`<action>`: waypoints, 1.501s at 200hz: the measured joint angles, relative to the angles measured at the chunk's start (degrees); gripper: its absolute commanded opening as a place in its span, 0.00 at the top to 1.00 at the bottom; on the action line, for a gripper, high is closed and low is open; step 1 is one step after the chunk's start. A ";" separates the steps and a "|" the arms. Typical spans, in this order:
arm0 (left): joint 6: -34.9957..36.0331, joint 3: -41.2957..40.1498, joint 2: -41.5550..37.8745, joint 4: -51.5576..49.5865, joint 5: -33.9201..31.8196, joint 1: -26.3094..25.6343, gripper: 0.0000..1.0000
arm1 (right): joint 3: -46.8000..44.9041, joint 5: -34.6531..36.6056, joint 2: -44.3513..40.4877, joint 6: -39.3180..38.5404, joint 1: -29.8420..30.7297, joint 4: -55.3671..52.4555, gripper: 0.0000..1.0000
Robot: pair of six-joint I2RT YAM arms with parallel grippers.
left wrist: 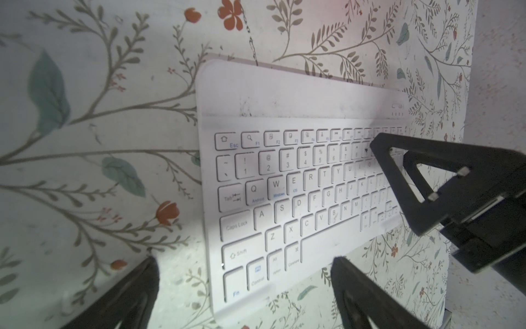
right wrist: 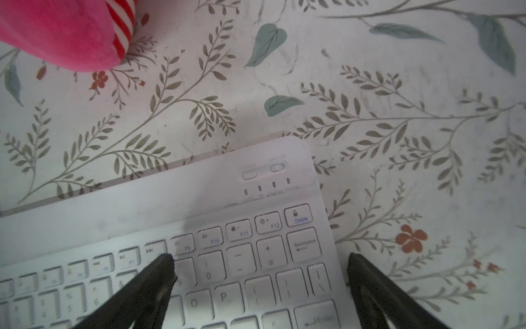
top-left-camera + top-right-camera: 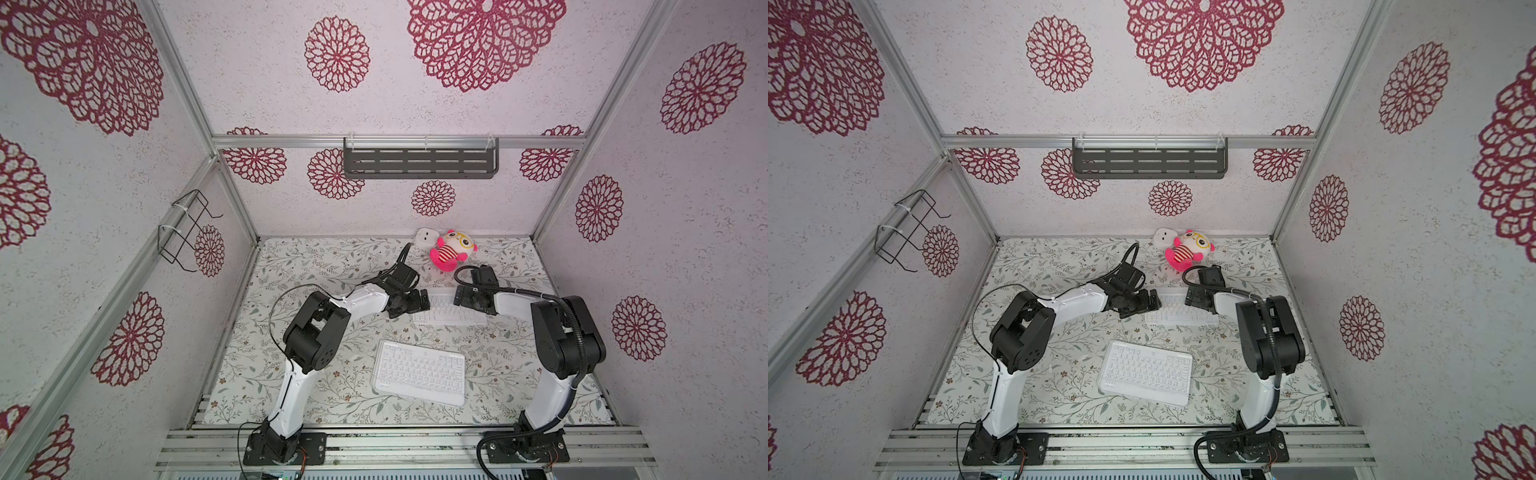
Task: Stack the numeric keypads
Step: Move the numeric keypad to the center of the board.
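The left gripper (image 1: pixel 244 260) and right gripper (image 2: pixel 260 257), jaws wide apart, are each straddling a short end of the far keypad (image 3: pixel 444 318), which is lying on the bench (image 3: pixel 332 390) toward its back edge, behind the near keypad (image 3: pixel 419 372). Both are probably needing to catch their edges together and lift level.

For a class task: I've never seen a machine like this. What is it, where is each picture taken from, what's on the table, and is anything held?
These are two robot arms, each ending in a two-fingered gripper. Two pictures look down from overhead; two come from cameras on the arms' wrists. On the flowered table lie two white keyboards: the far keyboard has the left gripper and the right gripper over its ends, the near keyboard lies closer to the arms' bases. A pink plush toy and a white cube sit at the back. Both grippers are open and hold nothing.
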 measured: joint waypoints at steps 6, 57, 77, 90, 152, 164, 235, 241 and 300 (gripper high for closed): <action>0.00 0.00 0.00 -0.02 -0.07 -0.02 0.02 | -0.02 -0.31 0.00 -0.13 0.11 0.04 0.03; 0.28 0.31 -0.13 -1.79 -2.19 0.00 0.02 | -0.04 -0.66 -0.04 -0.35 5.33 0.07 0.03; 0.50 0.31 -0.46 -3.87 -4.61 0.70 0.02 | -0.07 0.00 -0.11 -0.20 8.33 -0.26 0.04; 0.70 0.22 -0.70 -5.22 -6.45 1.31 0.02 | -0.07 -0.07 -0.24 0.20 10.10 -0.50 0.04; 2.67 -3.17 -3.32 -10.12 -12.66 1.68 0.02 | -1.57 -4.09 -2.80 3.41 14.34 -2.25 0.04; 2.86 -3.41 -3.43 -10.43 -13.00 1.68 0.02 | -1.64 -4.24 -2.93 4.07 14.67 -2.45 0.03; 3.17 -3.04 -3.32 -11.45 -13.25 1.62 0.02 | -1.51 -2.40 -2.93 7.39 14.99 -2.82 0.03; 3.26 -3.04 -3.32 -11.72 -13.38 1.57 0.02 | -1.38 -2.27 -2.93 7.65 15.04 -3.17 0.02; 3.89 -3.10 -3.32 -11.98 -13.79 1.25 0.02 | -1.14 0.04 -3.08 8.70 15.80 -5.40 0.02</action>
